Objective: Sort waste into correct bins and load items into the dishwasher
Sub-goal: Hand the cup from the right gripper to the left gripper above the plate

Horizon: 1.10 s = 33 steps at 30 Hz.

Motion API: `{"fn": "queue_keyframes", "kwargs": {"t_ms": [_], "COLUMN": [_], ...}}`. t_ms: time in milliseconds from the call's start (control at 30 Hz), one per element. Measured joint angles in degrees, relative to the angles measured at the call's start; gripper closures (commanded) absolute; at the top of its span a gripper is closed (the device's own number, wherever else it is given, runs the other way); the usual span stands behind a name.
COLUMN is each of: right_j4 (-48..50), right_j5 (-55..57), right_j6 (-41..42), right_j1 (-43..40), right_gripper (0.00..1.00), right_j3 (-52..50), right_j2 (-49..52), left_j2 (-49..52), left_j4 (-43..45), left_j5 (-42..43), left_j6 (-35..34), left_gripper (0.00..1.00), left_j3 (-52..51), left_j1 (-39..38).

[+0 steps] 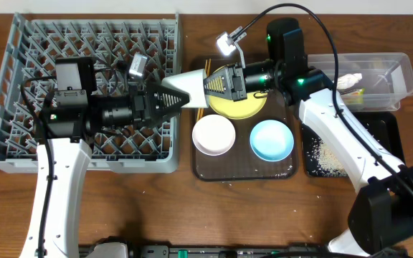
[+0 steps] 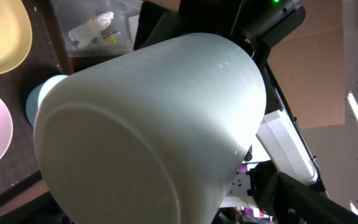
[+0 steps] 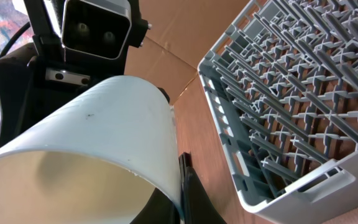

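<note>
**Cup aloft between two grippers**

Wood-brown table fills the overhead view. From the left wrist, a tan wall and a strip light show past the cup at the right edge of the frame.

The grey rack takes up the upper left, with the left arm lying across it. A brown tray sits in the centre. The clear tub is in the upper right, and the black tray is just below it.

The cup hangs on its side over the gap between the rack and the brown tray. Its narrow base points to the left gripper and its mouth to the right gripper. The left's dark fingers run along the base end, but the cup hides them from its own camera, so I cannot tell whether they press. From the right wrist, one finger lies against the outer wall by the rim. That gripper is shut on the rim and holds the cup.

The right gripper and cup cover much of the yellow plate at the top of the brown tray. Chopsticks lie along the plate's left edge. Below are the white bowl and the blue bowl, side by side and apart.

The tub holds the tissue and the wrapper. Crumbs are scattered on the black tray, partly under the right arm.
</note>
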Motion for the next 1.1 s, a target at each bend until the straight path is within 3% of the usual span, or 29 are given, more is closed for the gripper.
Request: {"fn": "queue_keyframes", "kwargs": {"t_ms": [567,1100], "right_j4": [2.16,-3.80], "right_j5": [-2.12,-2.10], "right_j6": [-0.02,-3.80], "right_j1": [0.00,1.66], "right_gripper": [0.99,0.99], "right_j3": [0.00,0.00], "right_j2": [0.00,0.02], "left_j2": [0.00,0.04], "left_j4": [0.79,2.36], "left_j5": [-0.24,-1.53], "left_j6": [-1.31,-5.29], "left_gripper": [0.11,0.10], "left_j3": [0.00,0.00], "left_j1": [0.00,0.02]}}
